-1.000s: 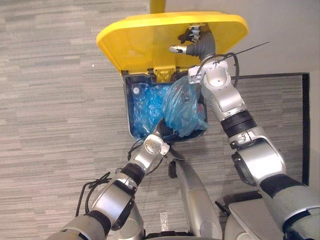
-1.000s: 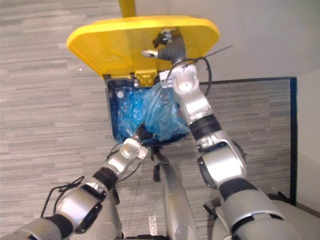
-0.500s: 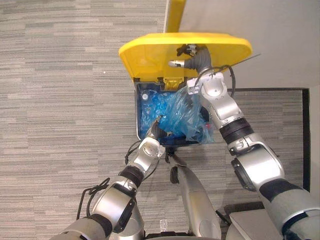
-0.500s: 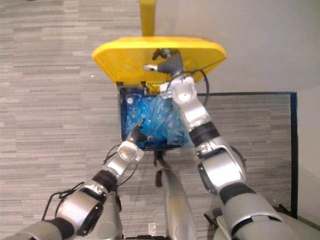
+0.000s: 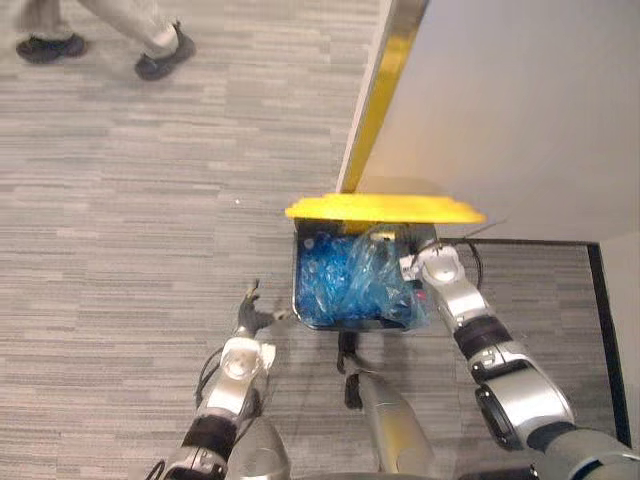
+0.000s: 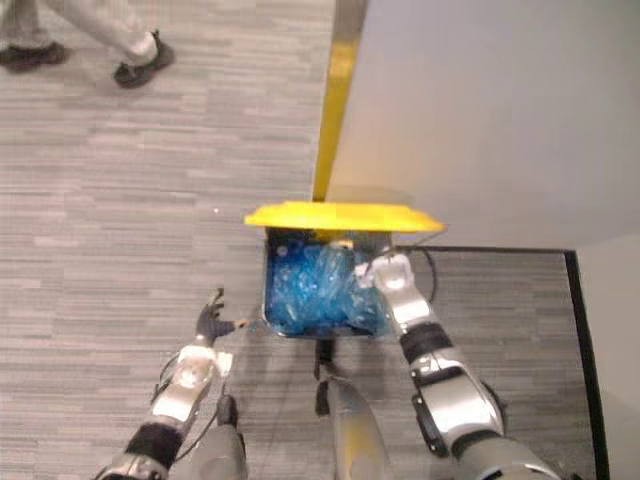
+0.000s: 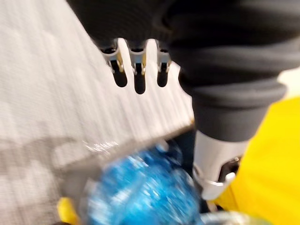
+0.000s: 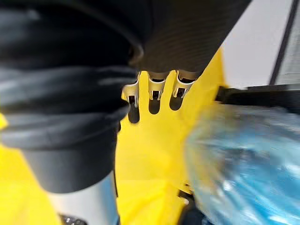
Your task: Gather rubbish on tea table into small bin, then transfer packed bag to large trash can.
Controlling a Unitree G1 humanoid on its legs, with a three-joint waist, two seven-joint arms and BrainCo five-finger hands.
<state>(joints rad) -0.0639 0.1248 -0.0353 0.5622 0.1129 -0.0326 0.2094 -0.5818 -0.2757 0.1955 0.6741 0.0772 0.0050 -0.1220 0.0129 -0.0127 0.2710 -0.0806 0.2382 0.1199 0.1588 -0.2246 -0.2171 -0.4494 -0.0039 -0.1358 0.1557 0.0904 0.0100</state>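
L hand (image 5: 246, 308) held low, fingers straight and spread. R arm stretched fwd, R hand (image 8: 152, 85) w/ fingers straight.

Grey striped carpet floor (image 5: 120, 200), pale plain wall (image 5: 520, 100) with a yellow corner strip (image 5: 385, 75)

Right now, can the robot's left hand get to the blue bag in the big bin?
Probably yes. The yellow lid is up, so the blue bag lies uncovered in the large trash can. The left hand hovers open beside the can's left wall, with only that wall to reach over.
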